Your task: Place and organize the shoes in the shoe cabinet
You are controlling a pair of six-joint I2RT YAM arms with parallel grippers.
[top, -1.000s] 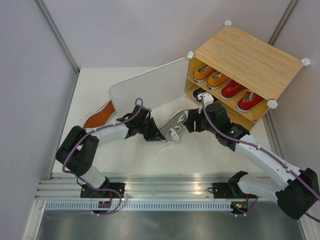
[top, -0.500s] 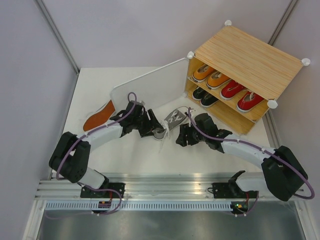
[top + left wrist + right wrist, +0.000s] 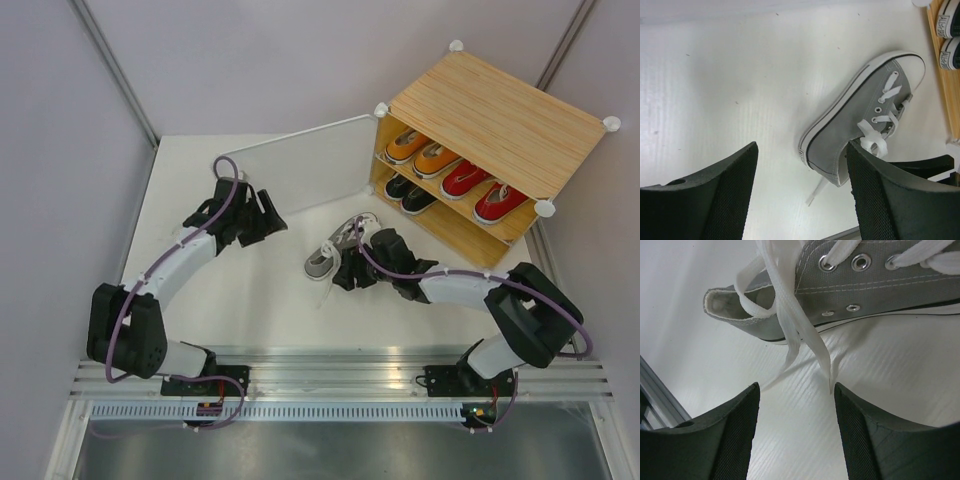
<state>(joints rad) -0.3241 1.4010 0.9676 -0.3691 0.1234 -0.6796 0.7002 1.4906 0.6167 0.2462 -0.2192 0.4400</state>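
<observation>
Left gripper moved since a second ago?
Yes. The left gripper backed off the grey shoe, leftward, farther from the shoe cabinet, jaws now open.

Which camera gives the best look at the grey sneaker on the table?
The left wrist view: the grey sneaker is seen almost whole, toe cap to heel, laces loose. The top external view shows it small, beside the right arm. The right wrist view crops it to the heel opening, eyelets and laces.
</observation>
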